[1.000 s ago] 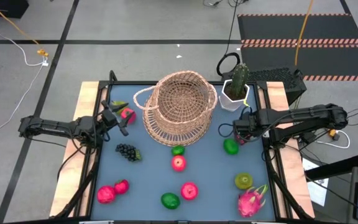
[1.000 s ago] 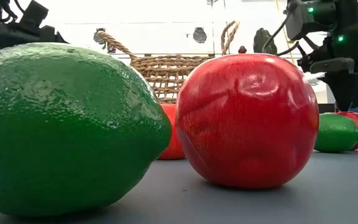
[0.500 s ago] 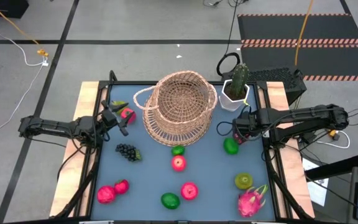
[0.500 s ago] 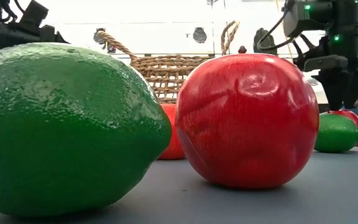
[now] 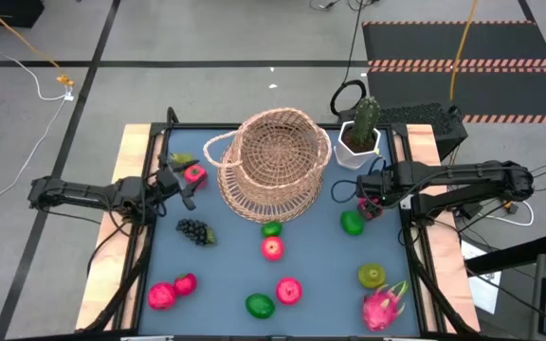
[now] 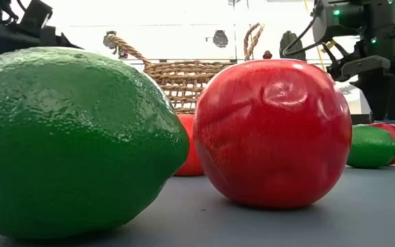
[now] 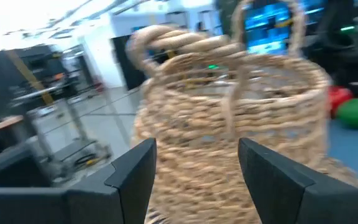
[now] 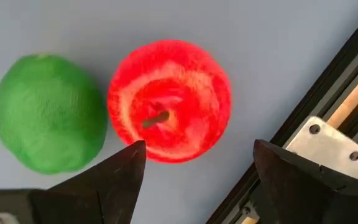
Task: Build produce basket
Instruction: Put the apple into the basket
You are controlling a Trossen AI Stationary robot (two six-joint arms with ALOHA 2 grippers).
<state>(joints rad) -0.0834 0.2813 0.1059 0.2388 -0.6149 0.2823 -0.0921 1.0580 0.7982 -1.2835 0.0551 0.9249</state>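
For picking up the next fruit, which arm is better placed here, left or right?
Right, most likely. The right end effector hangs open directly above a red apple lying beside a green lime near the table's right edge. The left end effector, also open, faces the basket with no fruit between its fingers.

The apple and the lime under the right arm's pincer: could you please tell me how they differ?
The apple is red with a stem showing; the lime is plain green. The apple lies nearer the table's edge rail, the lime farther in. Both rest on the table, side by side, ungripped, below the open right pincer.
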